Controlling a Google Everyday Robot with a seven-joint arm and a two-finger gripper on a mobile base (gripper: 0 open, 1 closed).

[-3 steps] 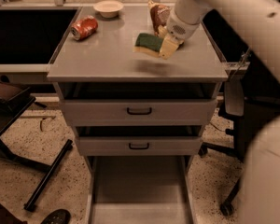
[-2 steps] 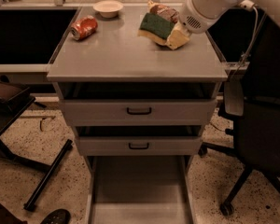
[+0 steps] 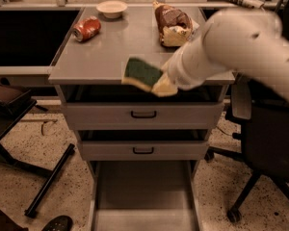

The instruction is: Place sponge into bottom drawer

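Observation:
My gripper (image 3: 160, 83) is shut on the sponge (image 3: 140, 73), dark green top over pale yellow foam, and holds it in the air over the front edge of the grey cabinet top (image 3: 96, 57). The white arm reaches in from the right and hides most of the gripper. The bottom drawer (image 3: 143, 196) is pulled out below, a wide shallow grey tray with a bare floor. The sponge is well above it and slightly to the left of the gripper.
On the cabinet top lie a red can (image 3: 86, 29) on its side, a small white bowl (image 3: 111, 8) and a brown-and-cream bag (image 3: 172, 24). Two upper drawers with black handles (image 3: 143, 114) are partly open. A black office chair (image 3: 267, 153) stands at the right, a dark stand (image 3: 48, 182) at the left.
The arm has swung the sponge from over the back right of the cabinet top forward and down to its front edge.

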